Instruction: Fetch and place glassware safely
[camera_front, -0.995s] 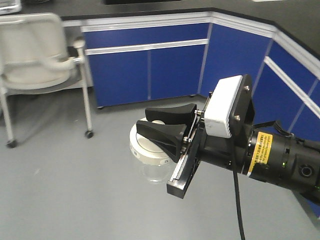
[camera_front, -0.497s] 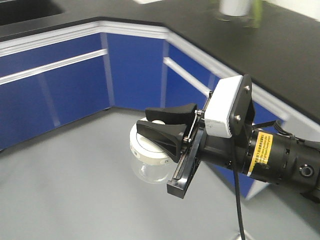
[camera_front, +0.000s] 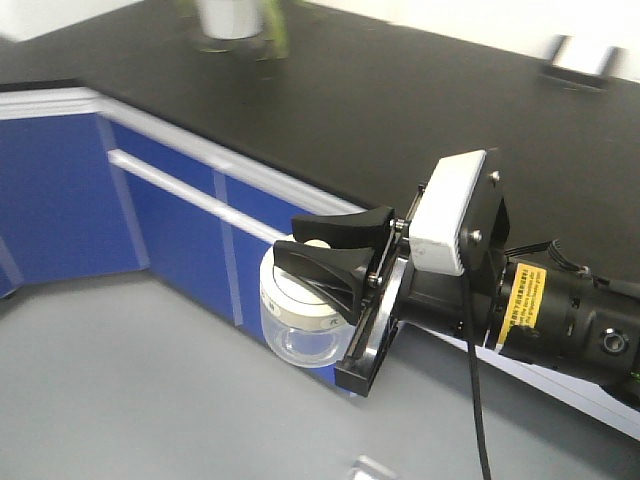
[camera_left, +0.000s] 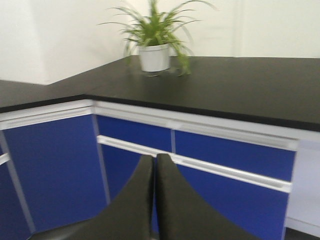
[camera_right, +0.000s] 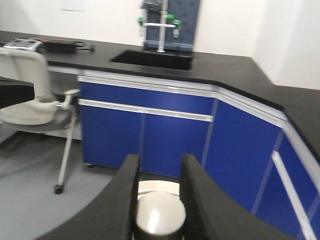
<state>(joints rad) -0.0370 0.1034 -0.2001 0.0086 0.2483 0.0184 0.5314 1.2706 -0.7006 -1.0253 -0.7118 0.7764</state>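
The glassware is a squat clear jar (camera_front: 300, 342) with an off-white lid (camera_front: 288, 298). It hangs in the air over the grey floor, in front of the blue cabinets. My right gripper (camera_front: 292, 240) is shut on the lid's round knob (camera_right: 160, 216), one black finger on each side of it. In the right wrist view the knob fills the gap between the fingers (camera_right: 131, 172) and a strip of the lid (camera_right: 157, 187) shows behind it. My left gripper (camera_left: 154, 158) is shut with its fingertips touching and nothing between them; it faces the cabinet drawers.
A black countertop (camera_front: 400, 110) runs over blue cabinets (camera_front: 60, 190) round a corner. A potted plant (camera_left: 155, 50) stands on it. The right wrist view shows a sink (camera_right: 152, 59) with a faucet and a white wheeled chair (camera_right: 30, 90). Grey floor (camera_front: 120, 380) lies below.
The background has swept left across the front view: the chair and corner cabinets are gone, the countertop with the plant has come in. The right gripper still holds the jar in the same pose.
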